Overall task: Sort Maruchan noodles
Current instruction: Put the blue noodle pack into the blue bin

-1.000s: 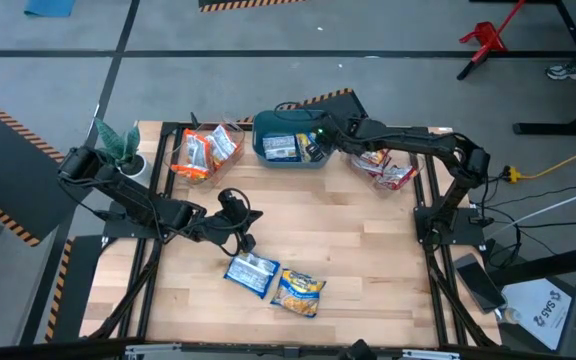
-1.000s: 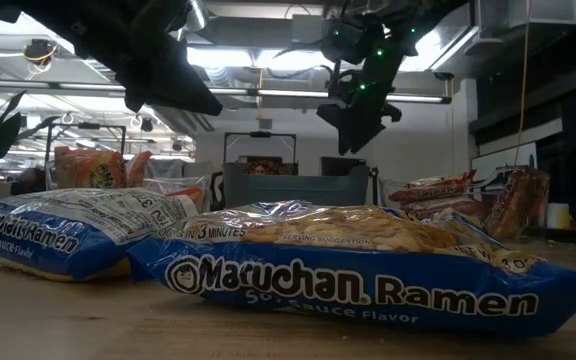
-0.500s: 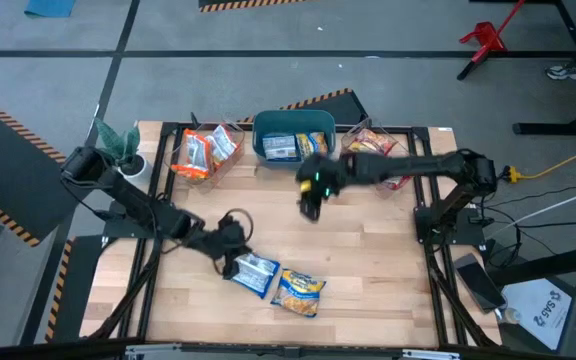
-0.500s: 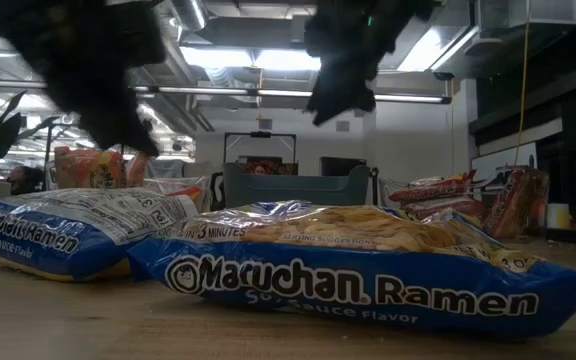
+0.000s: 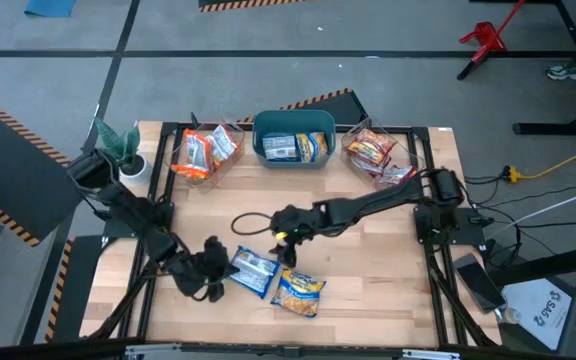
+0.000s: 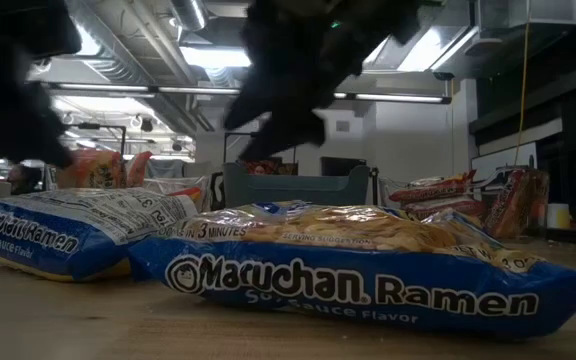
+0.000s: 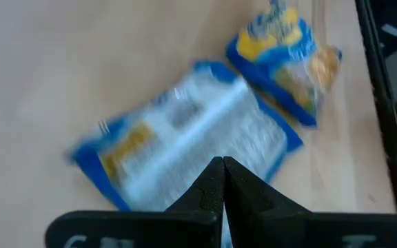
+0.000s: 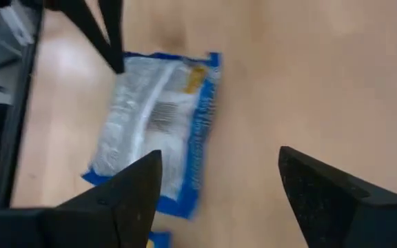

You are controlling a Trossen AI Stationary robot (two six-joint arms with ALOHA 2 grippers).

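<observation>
Front packet (image 6: 368,265): lies flat at the near table edge, face up. Print reads "Maruchan Ramen", "Soy Sauce Flavor", "3 minutes". In the high view it is the yellow-and-blue packet (image 5: 299,292).
Second packet (image 5: 252,272): blue-white, back side up, touching the front packet. Low view shows part of "Ramen" and "Sauce Flavor"; its fine print is unreadable.
Left gripper (image 5: 211,275): fingers pressed together, empty, low at the second packet's left edge. Judged placed to nudge or steady the packet, not to grasp it.
Right gripper (image 5: 286,240): fingers spread wide, empty, above the table just behind both loose packets. The wide spread suits taking a packet across its width.
Table (image 5: 388,270): bare wood between the loose packets and the rear containers.
Rear left tub (image 5: 206,152): holds orange-white packets.
Teal bin (image 5: 293,135): rear centre, holds blue-white and yellow packets, the likely destination for the two loose ones.
Rear right tub (image 5: 378,155): holds dark red packets.
Status: two packets unsorted.
</observation>
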